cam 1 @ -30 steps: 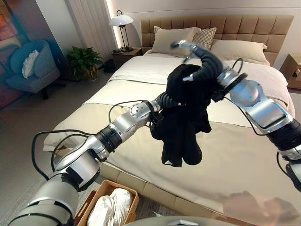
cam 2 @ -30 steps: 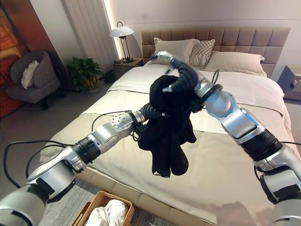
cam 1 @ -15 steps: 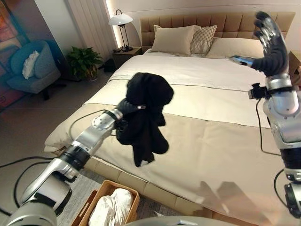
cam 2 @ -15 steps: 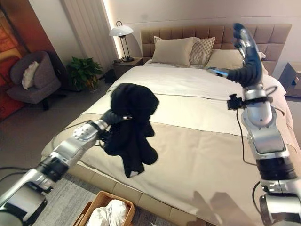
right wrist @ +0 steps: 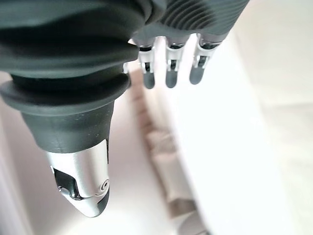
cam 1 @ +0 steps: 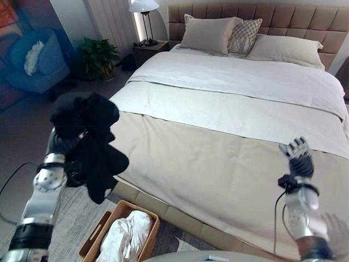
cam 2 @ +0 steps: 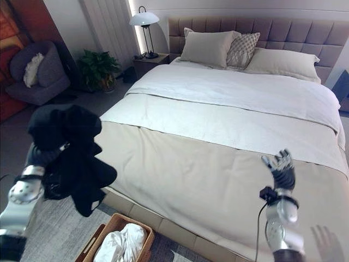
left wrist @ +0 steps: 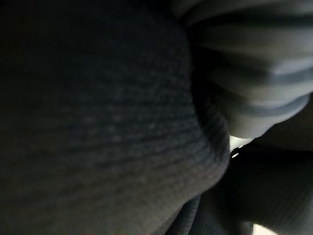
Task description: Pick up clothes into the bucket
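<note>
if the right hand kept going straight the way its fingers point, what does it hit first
Probably nothing close. The right hand is open over the beige bedspread, fingers pointing up and toward the tufted beige headboard. That path looks free above the bed, though depth is unclear.

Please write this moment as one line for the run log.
left hand: under black garment, fingers hidden | garment: hanging above left of basket | right hand: open, empty, over bed | basket: holds white clothes
</note>
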